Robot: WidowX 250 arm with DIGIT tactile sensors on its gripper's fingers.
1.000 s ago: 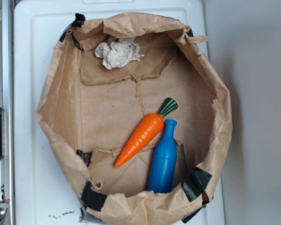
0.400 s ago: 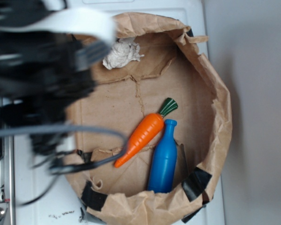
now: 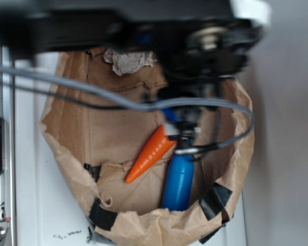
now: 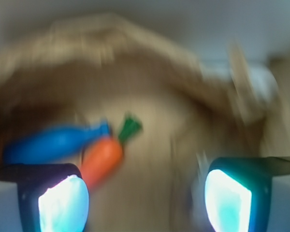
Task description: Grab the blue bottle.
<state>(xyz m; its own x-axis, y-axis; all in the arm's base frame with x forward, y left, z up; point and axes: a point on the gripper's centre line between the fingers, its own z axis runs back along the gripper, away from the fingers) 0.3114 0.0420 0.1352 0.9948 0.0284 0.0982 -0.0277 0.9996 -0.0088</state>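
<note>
The blue bottle (image 3: 178, 182) lies in a brown paper-lined basin (image 3: 66, 128), its neck hidden under my arm. An orange toy carrot (image 3: 150, 154) lies just left of it, touching or nearly so. My gripper (image 3: 184, 134) hangs blurred above the bottle's neck and the carrot's top. In the blurred wrist view the bottle (image 4: 53, 143) lies at the left with the carrot (image 4: 102, 159) to the right of it. My gripper (image 4: 145, 203) is open and empty, its two fingers wide apart, the left finger (image 4: 63, 203) just below the carrot.
A crumpled white paper ball (image 3: 128, 60) lies at the back of the basin. The basin's raised paper rim (image 3: 154, 225) has black tape patches (image 3: 215, 200). It sits on a white surface (image 3: 28, 169). Grey cables (image 3: 92, 92) from my arm cross the view.
My arm has swept in from the left and now spans the top of the view, with the gripper over the bottle's neck. Bottle and carrot have not moved.
</note>
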